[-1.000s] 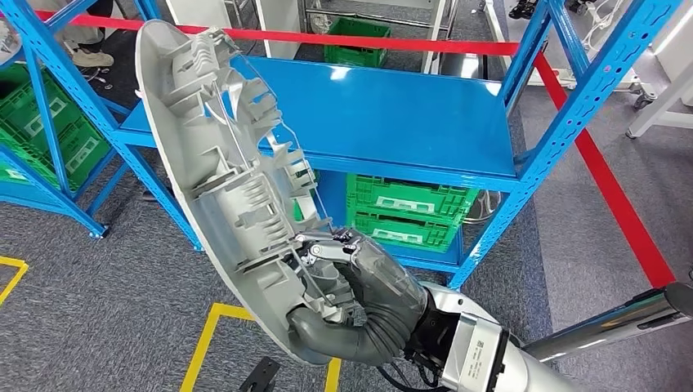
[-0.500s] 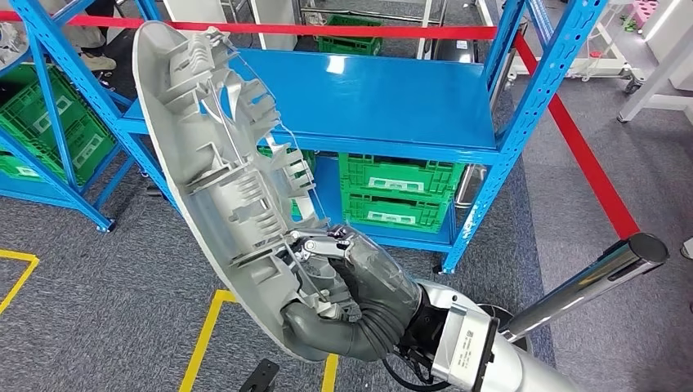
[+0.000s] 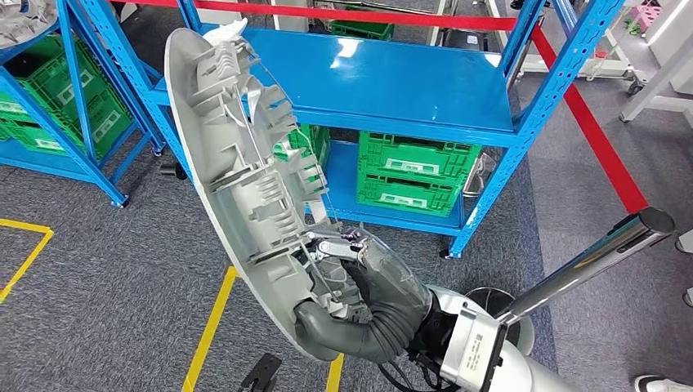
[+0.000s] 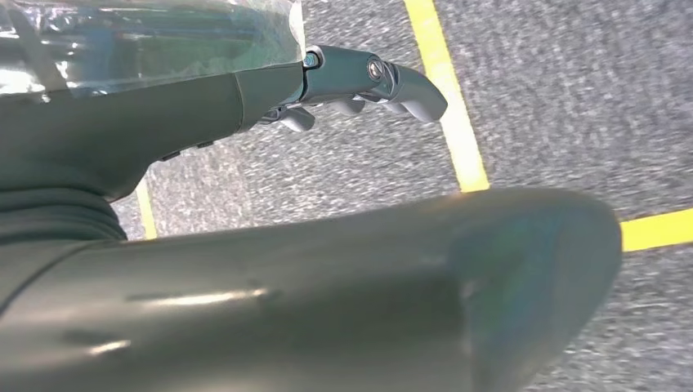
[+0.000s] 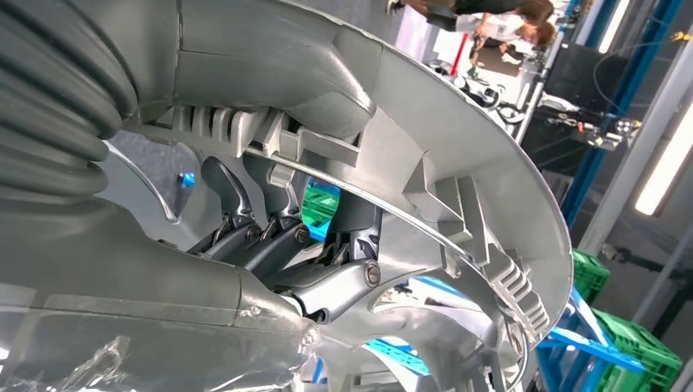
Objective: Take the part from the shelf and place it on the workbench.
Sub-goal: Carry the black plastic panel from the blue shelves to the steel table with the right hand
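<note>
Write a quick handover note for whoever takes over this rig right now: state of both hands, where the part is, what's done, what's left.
Right robot hand: grips the large grey ribbed plastic part at its lower end, holding it raised in front of the blue metal shelf.
Left robot hand: holds nothing, fingers loosely bent, over grey carpet with yellow tape lines.
Done: part is off the shelf.
Left: carry it to the workbench and set it down.

Grey carpet (image 3: 98, 294), blue racking (image 3: 523, 122)
</note>
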Controlling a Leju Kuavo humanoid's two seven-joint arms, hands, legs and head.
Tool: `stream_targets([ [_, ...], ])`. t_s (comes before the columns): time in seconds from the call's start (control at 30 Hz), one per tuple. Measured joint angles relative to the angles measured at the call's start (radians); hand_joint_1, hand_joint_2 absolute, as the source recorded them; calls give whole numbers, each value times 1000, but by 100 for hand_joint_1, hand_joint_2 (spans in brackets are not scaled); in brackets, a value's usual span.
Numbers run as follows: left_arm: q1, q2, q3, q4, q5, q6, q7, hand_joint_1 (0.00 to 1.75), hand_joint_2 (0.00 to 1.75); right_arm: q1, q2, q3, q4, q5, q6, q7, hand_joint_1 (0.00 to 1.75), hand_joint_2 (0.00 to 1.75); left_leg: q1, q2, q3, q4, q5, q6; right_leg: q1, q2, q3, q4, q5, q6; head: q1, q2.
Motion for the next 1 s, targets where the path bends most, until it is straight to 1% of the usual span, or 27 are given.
stream_targets([
  [0.03, 0, 0, 0, -2, 0, 0, 0, 0, 175, -1, 0, 0, -2, 0, 0, 0, 175, 175, -3, -1, -10, 1, 10, -2, 5, -1, 61, -86, -2, -11, 0, 0],
  [0.07, -1, -1, -1, -3, 0, 0, 1, 0, 175, -1, 0, -1, -5, 0, -1, 0, 175, 175, -4, -1, -16, 1, 20, -6, 10, -1, 108, -155, -12, -17, -1, 0],
  [0.1, -1, -1, -1, -5, 0, 1, 1, 0, 175, -2, 0, -1, -7, 0, -1, 0, 175, 175, -2, -1, -19, 0, 29, -10, 14, -1, 136, -200, -23, -20, -1, 0],
  [0.13, -1, -1, -2, -6, 0, 1, 2, 0, 175, -2, -1, -1, -9, 0, -1, 0, 175, 175, -1, -1, -23, -1, 39, -17, 18, 0, 149, -228, -30, -22, -1, 0],
  [0.2, 0, -1, -4, -7, 1, 2, 2, 0, 175, -3, -1, -1, -10, 0, -2, 0, 175, 175, 4, -2, -28, -2, 48, -28, 19, -1, 138, -231, -12, -27, 1, 0],
  [0.23, 0, 0, -5, -8, 2, 3, 3, 0, 175, -3, -2, -1, -10, 0, -3, 0, 175, 175, 4, -3, -36, 12, 29, -34, 16, -2, 131, -233, -1, -31, 2, 0],
  [0.27, 1, 0, -7, -8, 3, 4, 4, 0, 175, -3, -2, -1, -10, 0, -4, 0, 175, 175, 5, -4, -48, 43, -8, -40, 12, -4, 121, -235, 11, -36, 0, 0],
  [0.3, 1, 1, -10, -8, 4, 5, 4, 0, 175, -3, -2, 0, -10, 0, -4, 0, 175, 175, 7, -5, -66, 98, -62, -45, 9, -6, 109, -235, 23, -39, -2, 0],
  [0.33, 1, 2, -13, -8, 6, 5, 5, 0, 175, -3, -2, 0, -10, 0, -4, 0, 175, 175, 9, -5, -83, 167, -114, -51, 9, -7, 93, -233, 33, -41, -5, 0],
  [0.37, 0, 2, -16, -8, 7, 6, 5, 0, 175, -3, -2, 0, -10, 0, -4, 1, 175, 175, 11, -5, -94, 232, -147, -55, 9, -7, 76, -229, 44, -42, -7, 0],
  [0.4, 0, 3, -18, -8, 8, 6, 5, 0, 175, -2, -2, 0, -10, 0, -4, 1, 175, 175, 13, -5, -95, 279, -156, -58, 8, -7, 56, -225, 56, -41, -8, 0],
  [0.43, 0, 4, -19, -8, 8, 6, 5, 0, 175, -2, -3, 1, -10, 0, -4, 1, 175, 175, 13, -5, -81, 295, -140, -59, 8, -7, 36, -219, 66, -39, -9, 0],
  [0.47, 0, 5, -20, -8, 9, 6, 5, 0, 175, -2, -3, 1, -10, 0, -4, 1, 175, 175, 14, -5, -50, 276, -112, -60, 8, -7, 16, -211, 75, -37, -10, 0],
  [0.5, -1, 5, -20, -8, 9, 6, 5, 0, 175, -2, -3, 1, -10, 0, -5, 1, 175, 175, 15, -5, -7, 230, -88, -59, 7, -7, -2, -203, 83, -34, -12, 0],
  [0.53, -2, 6, -20, -8, 9, 6, 5, 0, 175, -2, -3, 0, -10, 0, -5, 1, 175, 175, 14, -5, 47, 161, -86, -57, 8, -7, -19, -194, 90, -30, -13, 0],
  [0.57, -4, 6, -20, -8, 9, 6, 4, 0, 175, -2, -3, 0, -10, 0, -5, 1, 175, 175, 13, -6, 96, 91, -97, -52, 9, -7, -31, -186, 96, -25, -14, 0],
  [0.6, -5, 6, -21, -9, 9, 6, 4, 0, 175, -2, -3, 0, -10, 0, -5, 1, 175, 175, 11, -7, 129, 40, -114, -47, 10, -8, -39, -182, 103, -20, -15, 0],
  [0.63, -6, 6, -21, -9, 9, 6, 4, 0, 175, -2, -3, -1, -10, 0, -5, 2, 175, 175, 8, -7, 146, 8, -129, -40, 10, -9, -43, -179, 110, -15, -16, 0],
  [0.7, -4, 6, -21, -11, 9, 6, 5, 0, 175, -2, -3, 0, -10, 0, -4, 2, 175, 175, 6, -5, 136, 1, -120, -24, 9, -9, -46, -179, 122, -5, -15, 0],
  [0.73, -4, 6, -22, -11, 9, 6, 5, 0, 175, -2, -4, 0, -10, 0, -4, 1, 175, 175, 6, -3, 130, -1, -111, -16, 7, -9, -51, -173, 113, 2, -14, 0],
  [0.77, -4, 5, -22, -12, 9, 6, 5, 0, 175, -2, -4, -1, -10, 0, -4, 1, 175, 175, 8, -1, 122, -2, -100, -7, 6, -8, -58, -156, 89, 8, -11, 0],
  [0.8, -5, 5, -22, -12, 9, 6, 5, 0, 175, -3, -5, -1, -10, 0, -5, 1, 175, 175, 9, 1, 111, -3, -89, -1, 5, -7, -72, -115, 43, 13, -8, 0],
  [0.87, -6, 5, -22, -13, 9, 6, 4, 0, 175, -2, -5, 0, -10, 0, -5, 2, 175, 175, 8, 0, 83, -3, -69, 5, 2, -6, -105, 9, -51, 21, 0, 0],
  [0.9, -6, 5, -22, -13, 7, 6, 3, 0, 175, -2, -6, 0, -10, 0, -5, 2, 175, 175, 6, 0, 68, -2, -58, 5, 2, -6, -118, 73, -75, 22, 2, 0],
  [0.93, -6, 6, -22, -13, 6, 6, 1, 0, 175, -1, -6, 0, -10, 0, -5, 2, 175, 175, 4, 0, 53, -2, -48, 5, 2, -6, -118, 109, -70, 21, 2, 0],
  [0.97, -6, 6, -22, -13, 4, 5, -1, 0, 175, 0, -7, 0, -10, 0, -5, 2, 175, 175, 2, 1, 40, -2, -38, 5, 3, -6, -105, 116, -50, 18, 3, 0],
  [1.0, -6, 6, -22, -14, 2, 5, -2, 0, 175, 0, -7, 0, -10, 0, -5, 2, 175, 175, -1, 1, 29, -1, -29, 5, 4, -6, -72, 83, -21, 12, 4, 0],
])
